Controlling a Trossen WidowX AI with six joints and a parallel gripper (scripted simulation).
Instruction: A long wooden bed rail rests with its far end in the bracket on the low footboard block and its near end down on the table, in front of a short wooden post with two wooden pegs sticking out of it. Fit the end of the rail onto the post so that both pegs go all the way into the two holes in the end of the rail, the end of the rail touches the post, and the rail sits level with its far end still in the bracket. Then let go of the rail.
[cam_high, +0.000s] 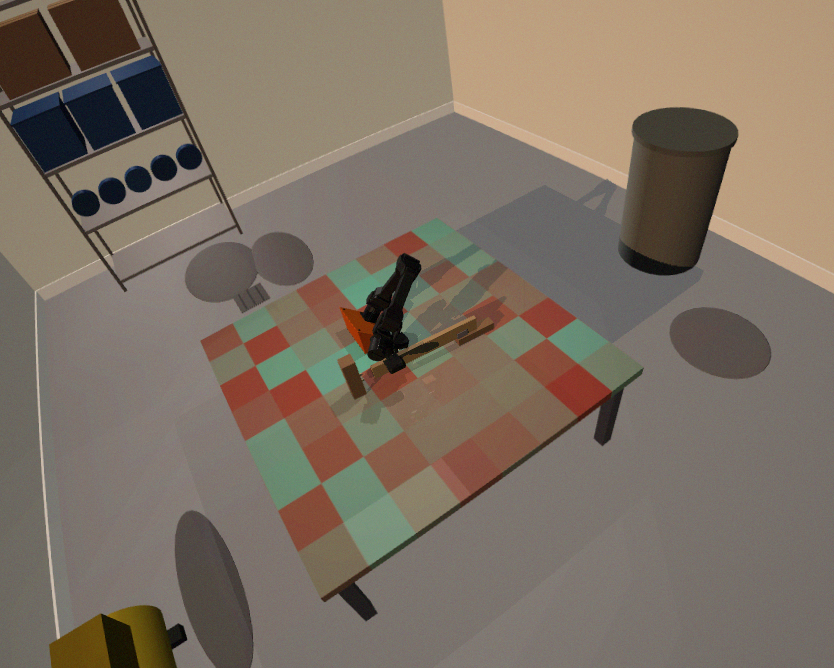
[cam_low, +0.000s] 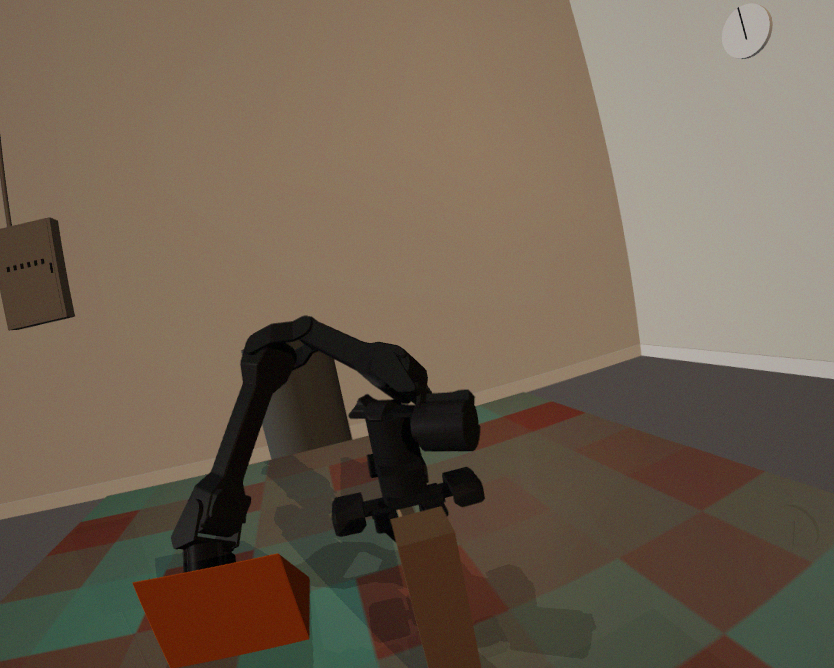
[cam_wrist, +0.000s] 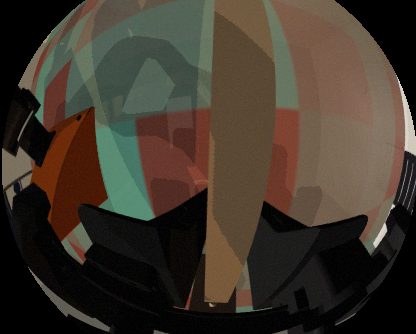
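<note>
in the top view we see the gripper (cam_high: 394, 362) clamped on the near end of the rail (cam_high: 445, 337), which runs away across the checkered table (cam_high: 389, 514) to the footboard block (cam_high: 483, 325). the post (cam_high: 351, 376) stands just beside that near end; we cannot tell whether they touch. an orange block (cam_high: 357, 327) sits to the left of the arm.

from the exterior view we look along the post (cam_low: 439, 591) in the foreground, with the gripper (cam_low: 403, 511) right behind its top, fingers pointing down. the rail end is hidden here, and so are the pegs. the orange block (cam_low: 226, 606) lies to the left by the arm's base.

in the wrist view we see the rail (cam_wrist: 239, 121) running straight up the middle, pinched between the two dark fingers at the bottom. the orange block (cam_wrist: 71, 177) shows at the left edge.
</note>
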